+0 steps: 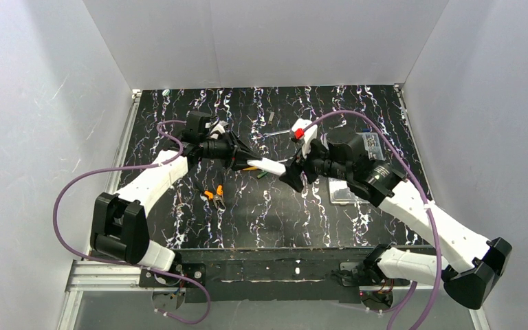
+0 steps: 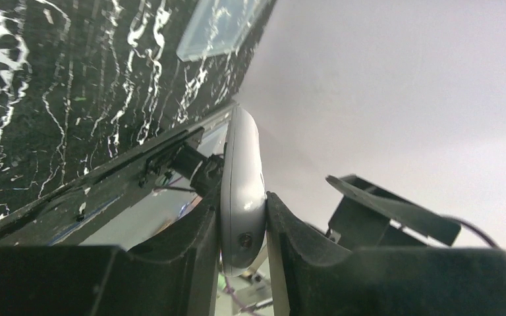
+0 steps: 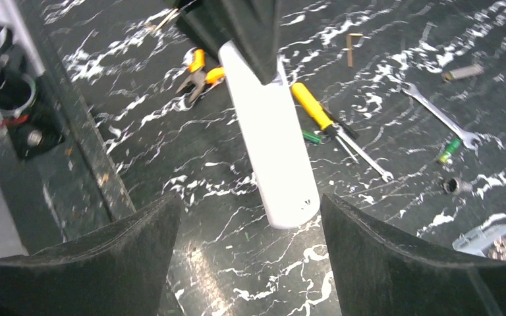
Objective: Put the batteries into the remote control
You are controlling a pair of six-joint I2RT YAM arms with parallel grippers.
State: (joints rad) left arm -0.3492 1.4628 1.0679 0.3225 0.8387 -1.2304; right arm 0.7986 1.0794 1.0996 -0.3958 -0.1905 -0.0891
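The white remote control [image 1: 269, 166] hangs above the middle of the table, and my left gripper [image 1: 245, 157] is shut on its left end. In the left wrist view the remote control [image 2: 242, 184] stands edge-on, pinched between both fingers of the left gripper [image 2: 244, 210]. My right gripper [image 3: 249, 201] is open, its jaws wide apart just short of the free end of the remote control [image 3: 273, 141], not touching it. One green battery [image 3: 311, 136] lies on the table beside the screwdriver. A second green cell [image 3: 449, 150] lies near the wrench.
On the table lie a yellow-handled screwdriver [image 3: 313, 105], orange-handled pliers [image 3: 197, 69], a wrench [image 3: 438, 115] and a small socket [image 3: 453, 185]. A clear plastic box [image 3: 501, 240] sits at the right. The table's near metal edge [image 3: 85, 138] runs along the front.
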